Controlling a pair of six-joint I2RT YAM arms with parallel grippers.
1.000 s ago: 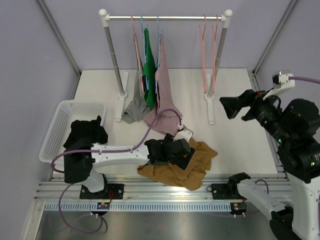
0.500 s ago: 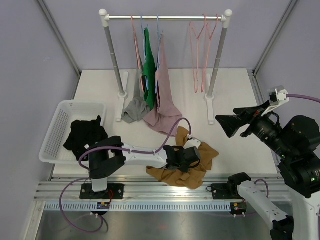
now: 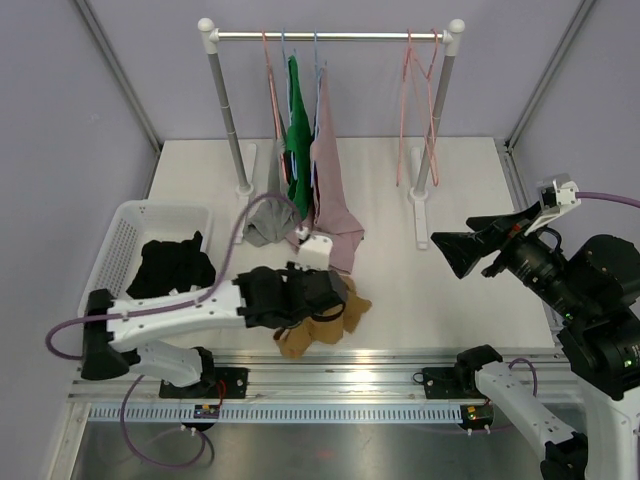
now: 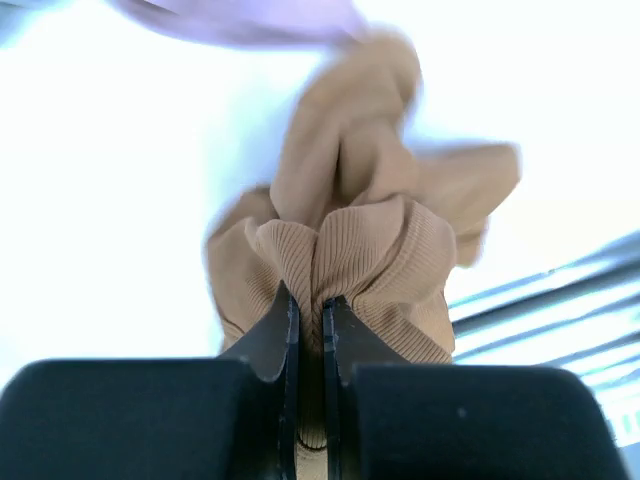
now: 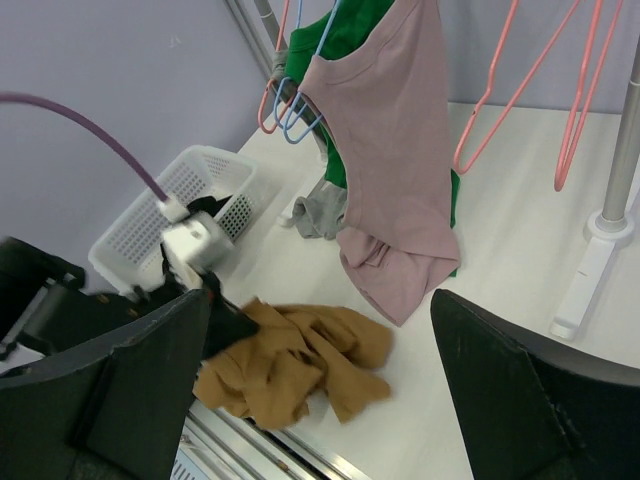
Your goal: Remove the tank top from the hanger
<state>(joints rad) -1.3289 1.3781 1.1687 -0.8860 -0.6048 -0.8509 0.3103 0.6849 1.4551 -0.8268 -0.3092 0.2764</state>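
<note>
White table (image 3: 470,250) inside a lilac-walled cell, clothes rack (image 3: 330,36) at the back. Tan tank top (image 3: 312,335) is off the hangers, being lifted off the table near the front edge, just in front of the hanging clothes. Left gripper (image 4: 310,315) has its jaws almost together, pinching a ribbed fold of it. Right gripper (image 3: 458,242) is raised over the right side, jaws wide, gripping nothing. On the rack at left hang a pink top (image 3: 330,170), green top (image 3: 296,130) and grey top (image 3: 268,215); pink hangers (image 3: 420,100) at right. White basket (image 3: 115,250) at left, black garment (image 3: 170,265) inside.
</note>
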